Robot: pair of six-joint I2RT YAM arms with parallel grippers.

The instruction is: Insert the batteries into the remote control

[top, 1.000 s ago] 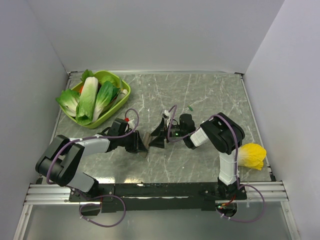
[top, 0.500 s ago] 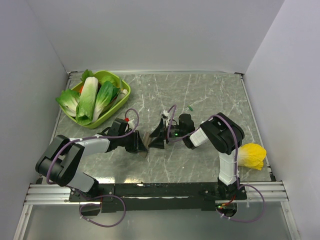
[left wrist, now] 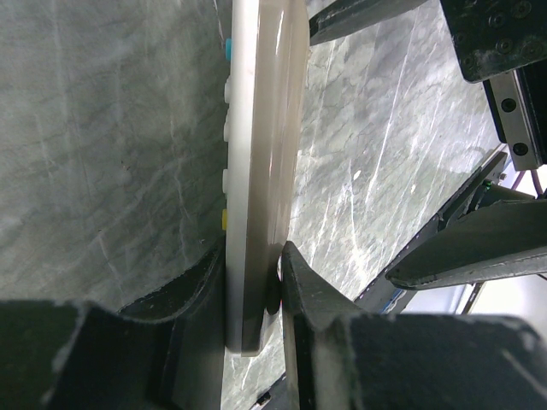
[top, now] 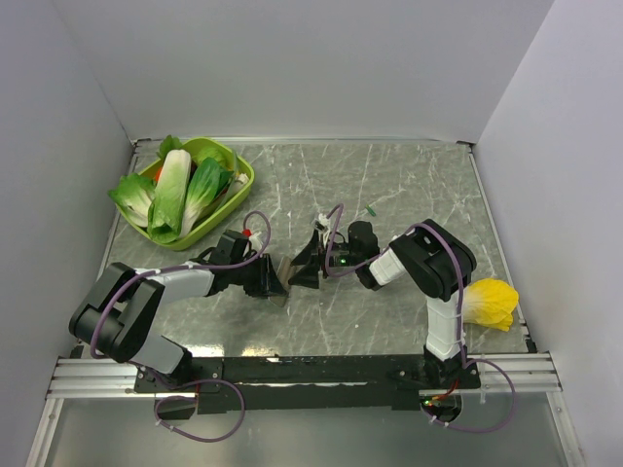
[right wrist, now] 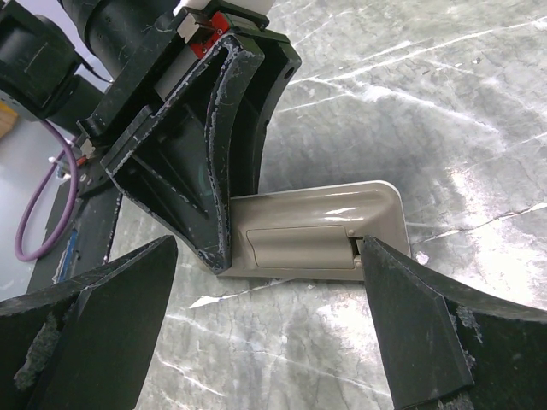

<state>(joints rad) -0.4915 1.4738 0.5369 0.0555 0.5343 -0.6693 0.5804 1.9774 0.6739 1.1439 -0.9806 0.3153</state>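
Observation:
The remote control (right wrist: 316, 235) stands on its long edge on the table, grey-brown back with its closed battery cover facing my right wrist camera. My left gripper (left wrist: 254, 282) is shut on one end of the remote control (left wrist: 256, 162), whose buttons face left in the left wrist view. Open and wide, my right gripper (right wrist: 265, 256) is in front of the remote's back, and its right fingertip (right wrist: 376, 256) sits at the notch by the cover. In the top view both grippers (top: 265, 277) (top: 307, 263) meet mid-table. One tiny green battery (top: 372, 209) lies behind the right arm.
A green basket (top: 241, 180) of leafy vegetables stands at the back left. A yellow leafy vegetable (top: 490, 302) lies at the right edge beside the right arm's base. White walls close the table on three sides.

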